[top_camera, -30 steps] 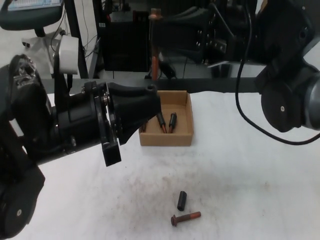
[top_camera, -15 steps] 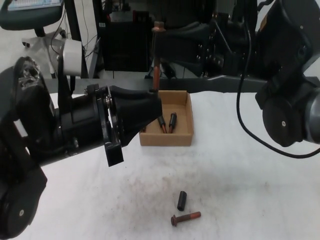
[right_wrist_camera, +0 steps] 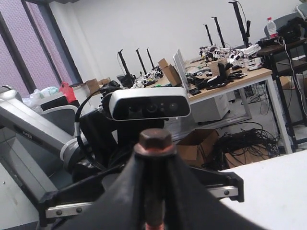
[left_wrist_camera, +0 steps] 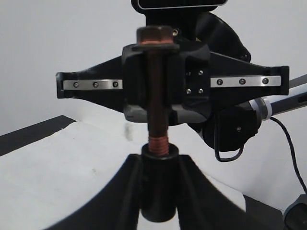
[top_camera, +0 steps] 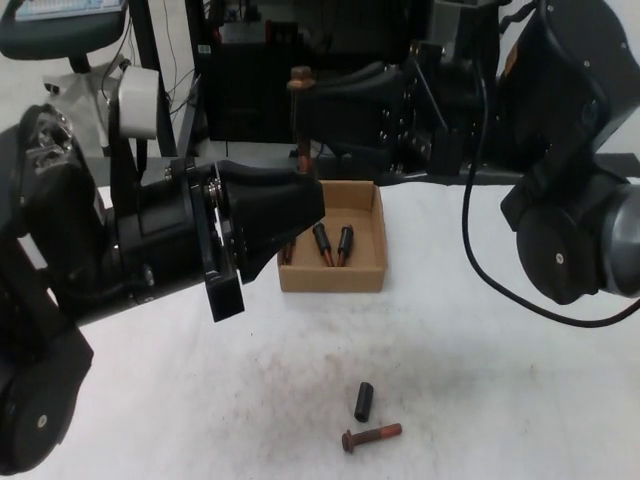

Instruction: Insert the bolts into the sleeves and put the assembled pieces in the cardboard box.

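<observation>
A copper-coloured bolt stands upright, head up, its threaded tip at the mouth of a black sleeve. The pair is held in the air over the left rim of the cardboard box, as the high view has it. The right claw is clamped on the bolt's shank just under the head, and the left claw is closed around the sleeve from below. Inside the box lie at least two assembled pieces, side by side. On the white surface, in front of the box and well apart from it, a loose sleeve lies just beside a loose bolt.
</observation>
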Available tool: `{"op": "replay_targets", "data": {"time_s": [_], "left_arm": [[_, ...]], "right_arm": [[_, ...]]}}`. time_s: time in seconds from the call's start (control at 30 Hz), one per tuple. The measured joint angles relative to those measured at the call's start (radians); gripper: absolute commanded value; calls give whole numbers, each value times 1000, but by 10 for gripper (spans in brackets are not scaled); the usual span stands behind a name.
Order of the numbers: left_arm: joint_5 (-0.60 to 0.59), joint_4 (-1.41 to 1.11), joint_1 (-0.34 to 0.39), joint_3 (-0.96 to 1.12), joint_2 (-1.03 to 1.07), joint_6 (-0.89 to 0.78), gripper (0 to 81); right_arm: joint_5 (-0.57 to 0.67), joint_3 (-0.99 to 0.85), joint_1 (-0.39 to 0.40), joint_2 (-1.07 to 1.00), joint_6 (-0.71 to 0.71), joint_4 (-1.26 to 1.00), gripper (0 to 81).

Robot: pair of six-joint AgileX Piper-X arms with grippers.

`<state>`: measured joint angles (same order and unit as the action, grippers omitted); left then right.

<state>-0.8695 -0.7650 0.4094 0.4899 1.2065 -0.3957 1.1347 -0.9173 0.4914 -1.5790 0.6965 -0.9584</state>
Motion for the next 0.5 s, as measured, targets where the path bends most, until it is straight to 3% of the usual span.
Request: {"op": "replay_targets", "data": {"time_s": [0.2, 0.27, 0.43, 0.5], "left_arm": [[-5, -20, 0, 12, 0, -40, 0], [-4, -21, 0, 14, 0, -43, 0], [0, -20, 0, 14, 0, -45, 0], [1, -16, 0, 14, 0, -45, 0]], "right_arm": [[41, 0, 0, 0, -17, 5, 25], [42, 0, 0, 0, -17, 7, 97], [46, 0, 2, 0, -17, 39, 363], [45, 2, 3, 0, -17, 54, 412]]}}
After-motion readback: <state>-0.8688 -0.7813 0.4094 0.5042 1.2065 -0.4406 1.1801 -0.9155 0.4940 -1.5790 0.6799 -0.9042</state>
